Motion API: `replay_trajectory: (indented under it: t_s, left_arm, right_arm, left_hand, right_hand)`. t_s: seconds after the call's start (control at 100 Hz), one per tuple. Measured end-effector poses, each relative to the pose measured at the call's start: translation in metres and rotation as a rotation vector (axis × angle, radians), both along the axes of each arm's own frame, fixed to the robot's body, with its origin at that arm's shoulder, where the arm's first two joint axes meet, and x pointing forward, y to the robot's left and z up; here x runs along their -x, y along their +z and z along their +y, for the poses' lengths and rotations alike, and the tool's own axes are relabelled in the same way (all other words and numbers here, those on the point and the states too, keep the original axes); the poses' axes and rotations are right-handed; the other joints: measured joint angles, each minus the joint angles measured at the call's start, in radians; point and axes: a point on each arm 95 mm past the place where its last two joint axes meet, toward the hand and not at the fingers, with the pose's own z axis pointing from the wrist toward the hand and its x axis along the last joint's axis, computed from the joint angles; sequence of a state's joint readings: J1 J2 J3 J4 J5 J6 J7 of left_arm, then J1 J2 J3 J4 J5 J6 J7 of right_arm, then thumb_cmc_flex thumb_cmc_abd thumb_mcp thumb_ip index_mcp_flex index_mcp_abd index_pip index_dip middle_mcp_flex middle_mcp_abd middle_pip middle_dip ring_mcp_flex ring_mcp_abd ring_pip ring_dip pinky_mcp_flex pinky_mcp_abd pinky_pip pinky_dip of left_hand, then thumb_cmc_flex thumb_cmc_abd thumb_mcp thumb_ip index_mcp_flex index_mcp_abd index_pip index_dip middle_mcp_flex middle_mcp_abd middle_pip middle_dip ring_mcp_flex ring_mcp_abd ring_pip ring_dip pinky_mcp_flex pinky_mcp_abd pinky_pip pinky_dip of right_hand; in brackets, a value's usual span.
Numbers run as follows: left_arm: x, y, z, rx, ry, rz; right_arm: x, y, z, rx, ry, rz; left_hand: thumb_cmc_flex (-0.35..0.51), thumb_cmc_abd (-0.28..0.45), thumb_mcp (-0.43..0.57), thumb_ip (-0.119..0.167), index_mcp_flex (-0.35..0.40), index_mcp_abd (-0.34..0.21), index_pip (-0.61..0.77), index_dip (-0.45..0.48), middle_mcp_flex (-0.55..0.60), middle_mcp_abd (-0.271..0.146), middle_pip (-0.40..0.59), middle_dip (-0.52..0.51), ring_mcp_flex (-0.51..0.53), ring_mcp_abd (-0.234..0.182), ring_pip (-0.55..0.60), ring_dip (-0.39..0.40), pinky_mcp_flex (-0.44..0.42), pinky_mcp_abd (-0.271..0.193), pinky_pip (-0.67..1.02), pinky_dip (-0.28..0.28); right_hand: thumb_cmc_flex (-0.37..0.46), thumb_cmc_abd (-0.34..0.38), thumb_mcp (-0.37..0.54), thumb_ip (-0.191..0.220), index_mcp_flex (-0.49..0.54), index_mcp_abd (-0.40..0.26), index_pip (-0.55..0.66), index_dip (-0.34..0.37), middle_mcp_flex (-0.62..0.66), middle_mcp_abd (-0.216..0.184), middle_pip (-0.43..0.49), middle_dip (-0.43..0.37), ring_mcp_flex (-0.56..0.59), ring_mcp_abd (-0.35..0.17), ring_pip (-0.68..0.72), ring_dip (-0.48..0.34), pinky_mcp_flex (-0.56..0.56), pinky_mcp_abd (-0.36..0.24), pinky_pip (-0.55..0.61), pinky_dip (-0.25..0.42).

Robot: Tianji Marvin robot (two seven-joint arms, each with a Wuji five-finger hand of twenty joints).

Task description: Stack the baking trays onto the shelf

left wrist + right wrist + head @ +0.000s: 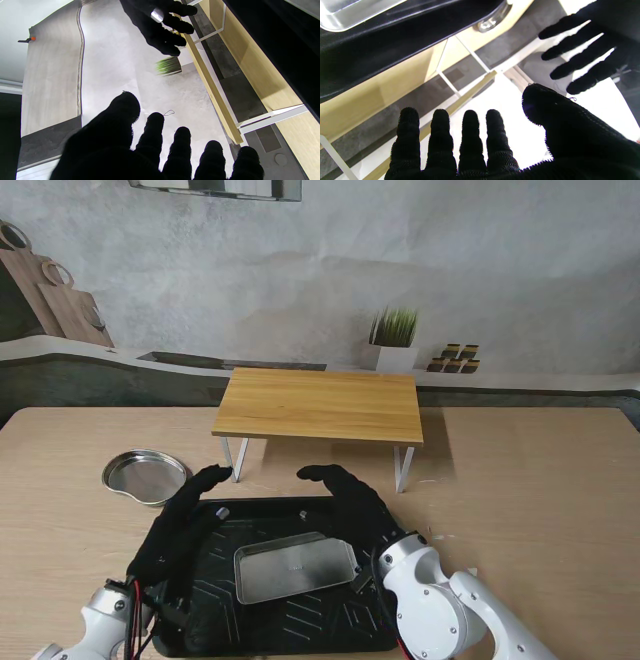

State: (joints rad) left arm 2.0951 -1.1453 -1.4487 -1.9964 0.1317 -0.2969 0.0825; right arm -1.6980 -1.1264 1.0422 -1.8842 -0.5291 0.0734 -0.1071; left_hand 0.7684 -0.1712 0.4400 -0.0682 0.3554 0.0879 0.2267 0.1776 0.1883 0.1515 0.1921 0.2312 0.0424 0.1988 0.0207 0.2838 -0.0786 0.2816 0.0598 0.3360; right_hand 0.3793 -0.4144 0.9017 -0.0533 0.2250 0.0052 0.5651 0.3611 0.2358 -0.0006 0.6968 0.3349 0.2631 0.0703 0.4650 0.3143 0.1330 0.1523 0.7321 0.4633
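I have both hands over the black tray, which lies on the worktop nearest me, at about six o'clock from the wooden shelf. My left hand and right hand hang above its far edge with fingers spread, palms facing each other, holding nothing. A rectangular metal tray rests inside the black one, and a round metal pan sits apart at about ten o'clock from it.

The black tray looks like thin, stiff coated metal, broad and probably light, so I expect it to tip if taken from one side; I would take it by its two opposite short rims, one hand each. The metal tray looks rigid and smooth, likely slippery against gloved fingers, and it could slide inside the black tray if that is lifted unevenly. Its raised lip is the sensible hold.
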Motion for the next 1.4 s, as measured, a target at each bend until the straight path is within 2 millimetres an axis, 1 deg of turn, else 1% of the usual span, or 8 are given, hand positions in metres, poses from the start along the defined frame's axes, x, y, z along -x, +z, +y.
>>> replay_trajectory:
  t_s: [0.2, 0.37, 0.57, 0.67, 0.72, 0.84, 0.99, 1.4]
  left_arm:
    - [-0.002, -0.002, -0.005, -0.019, -0.007, 0.008]
    - [-0.003, -0.005, -0.006, -0.028, -0.006, 0.013]
    - [-0.003, -0.007, -0.007, -0.054, -0.01, 0.016]
    - [-0.007, -0.006, -0.005, -0.116, -0.007, -0.011]
    - [-0.01, -0.004, -0.001, -0.149, 0.004, -0.021]
    - [-0.022, 0.004, 0.017, -0.309, 0.044, -0.076]
    - [-0.036, 0.013, 0.047, -0.412, 0.105, -0.11]
    - [-0.075, -0.006, 0.116, -0.741, 0.192, -0.052]
  right_arm:
    - [0.006, 0.001, -0.003, -0.071, -0.013, -0.026]
    - [0.006, -0.001, -0.003, -0.083, 0.002, -0.026]
    - [0.004, -0.006, -0.007, -0.114, 0.02, -0.03]
    - [0.004, -0.007, -0.012, -0.111, 0.013, -0.02]
    - [0.004, -0.007, -0.013, -0.111, 0.007, -0.022]
    - [0.005, -0.006, -0.016, -0.118, -0.001, -0.022]
    - [0.004, -0.003, -0.017, -0.135, -0.017, -0.029]
    - [0.004, 0.003, -0.021, -0.149, -0.049, -0.039]
  left_hand:
    - [0.0, 0.0, 0.0, 0.0, 0.0, 0.0, 0.0, 0.0, 0.0, 0.0, 0.0, 0.0, 0.0, 0.0, 0.0, 0.0, 0.0, 0.0, 0.0, 0.0]
    - [0.0, 0.0, 0.0, 0.0, 0.0, 0.001, 0.0, 0.0, 0.0, 0.0, 0.0, 0.0, 0.0, 0.0, 0.0, 0.0, 0.0, 0.0, 0.0, 0.0]
    - [0.0, -0.021, 0.019, 0.0, 0.023, 0.071, 0.071, 0.066, 0.0, 0.0, 0.017, 0.012, 0.0, 0.006, 0.003, 0.021, 0.0, 0.0, 0.0, 0.003]
    - [0.001, -0.049, 0.047, 0.0, 0.022, 0.071, 0.078, 0.079, 0.002, 0.014, 0.033, 0.036, 0.0, 0.015, 0.033, 0.098, -0.001, 0.0, 0.005, 0.05]
    - [0.001, -0.059, 0.068, 0.0, -0.002, 0.087, 0.128, 0.104, 0.002, 0.015, 0.049, 0.06, 0.0, 0.023, 0.037, 0.139, -0.003, 0.001, 0.025, 0.092]
    - [-0.002, -0.093, 0.12, 0.0, -0.04, 0.112, 0.198, 0.161, 0.002, 0.024, 0.08, 0.1, 0.0, 0.035, 0.06, 0.228, -0.018, 0.012, 0.078, 0.21]
    - [-0.005, -0.125, 0.177, 0.0, -0.052, 0.112, 0.222, 0.168, 0.028, 0.025, 0.104, 0.127, 0.008, 0.053, 0.062, 0.286, -0.03, 0.015, 0.127, 0.366]
    - [-0.001, -0.16, 0.219, 0.0, -0.064, 0.108, 0.248, 0.184, 0.052, 0.025, 0.125, 0.159, 0.043, 0.058, 0.075, 0.301, -0.025, 0.022, 0.152, 0.439]
  right_hand:
    - [-0.014, 0.024, -0.031, 0.0, -0.008, -0.038, -0.046, 0.0, -0.018, -0.005, -0.032, -0.014, -0.039, 0.0, -0.034, -0.013, -0.025, 0.0, -0.068, 0.001]
    - [-0.027, 0.082, -0.1, 0.0, -0.063, -0.085, -0.135, 0.0, -0.024, -0.022, -0.196, -0.08, -0.098, -0.014, -0.085, -0.045, -0.063, -0.001, -0.164, 0.035]
    - [-0.038, 0.12, -0.172, 0.0, -0.076, -0.161, -0.26, 0.047, -0.024, -0.069, -0.322, -0.123, -0.1, -0.049, -0.189, -0.096, -0.097, -0.026, -0.262, 0.063]
    - [-0.038, 0.12, -0.181, 0.0, -0.073, -0.163, -0.317, 0.08, -0.024, -0.07, -0.332, -0.125, -0.1, -0.049, -0.196, -0.096, -0.097, -0.026, -0.275, 0.077]
    - [-0.038, 0.12, -0.183, 0.03, -0.071, -0.163, -0.34, 0.093, -0.024, -0.07, -0.332, -0.125, -0.1, -0.05, -0.196, -0.096, -0.097, -0.026, -0.277, 0.086]
    - [-0.038, 0.12, -0.192, 0.03, -0.036, -0.164, -0.446, 0.215, -0.024, -0.07, -0.333, -0.125, -0.1, -0.051, -0.201, -0.097, -0.097, -0.026, -0.3, 0.123]
    - [-0.038, 0.12, -0.192, 0.03, -0.034, -0.164, -0.461, 0.218, -0.024, -0.07, -0.333, -0.125, -0.1, -0.051, -0.201, -0.097, -0.096, -0.026, -0.301, 0.125]
    - [-0.038, 0.12, -0.192, 0.03, -0.022, -0.164, -0.464, 0.229, -0.024, -0.07, -0.333, -0.122, -0.1, -0.051, -0.2, -0.097, -0.095, -0.026, -0.301, 0.128]
